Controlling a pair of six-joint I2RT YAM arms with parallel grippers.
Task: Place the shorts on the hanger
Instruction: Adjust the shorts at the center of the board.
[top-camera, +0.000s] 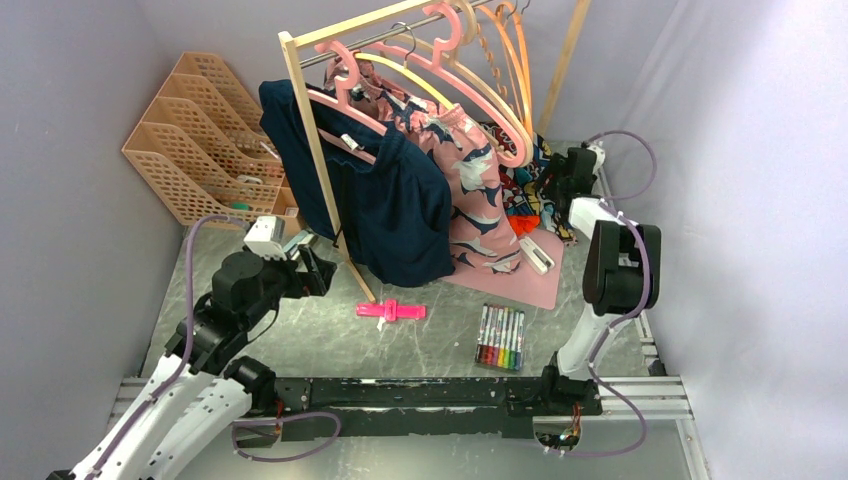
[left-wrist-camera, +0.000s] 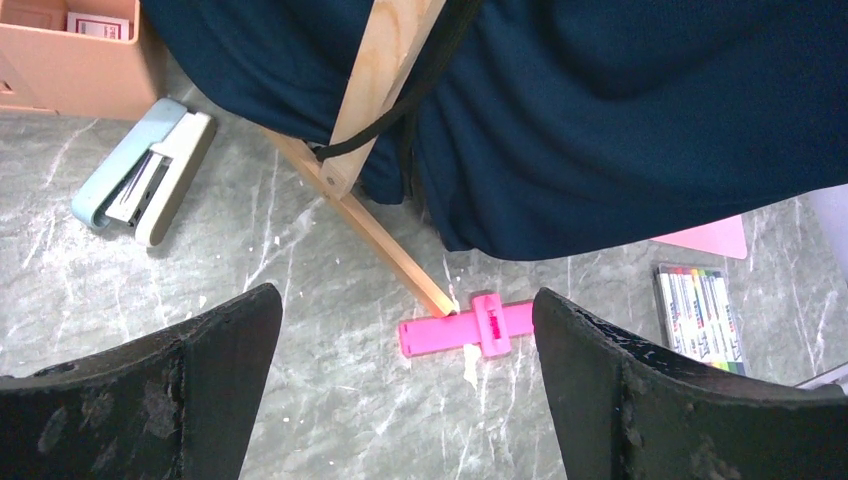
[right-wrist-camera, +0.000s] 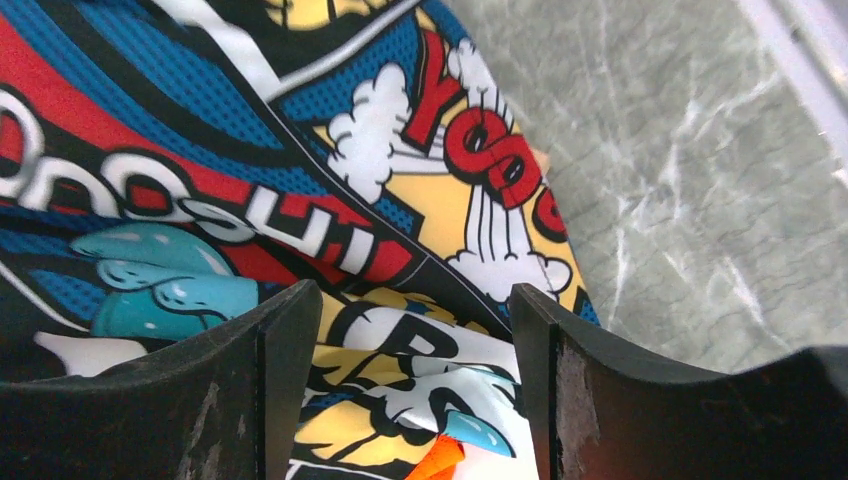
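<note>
The comic-print shorts (top-camera: 522, 200) lie crumpled on the table at the back right, behind the rack's hanging clothes. They fill most of the right wrist view (right-wrist-camera: 330, 180). My right gripper (top-camera: 558, 182) (right-wrist-camera: 410, 310) is open and low over them, its jaws either side of a raised fold of the fabric. The pale-pink hanger (top-camera: 452, 45) hangs on the rack rail, above and left of the shorts. My left gripper (top-camera: 318, 270) (left-wrist-camera: 405, 320) is open and empty above the table, near the rack's front foot.
A wooden rack (top-camera: 320, 160) carries a navy garment (top-camera: 400, 200), a pink patterned garment (top-camera: 475, 190) and other hangers. On the table lie a pink clip (top-camera: 390, 311), a marker set (top-camera: 500, 338) and a stapler (left-wrist-camera: 145, 175). An orange file organiser (top-camera: 200, 130) stands at the back left.
</note>
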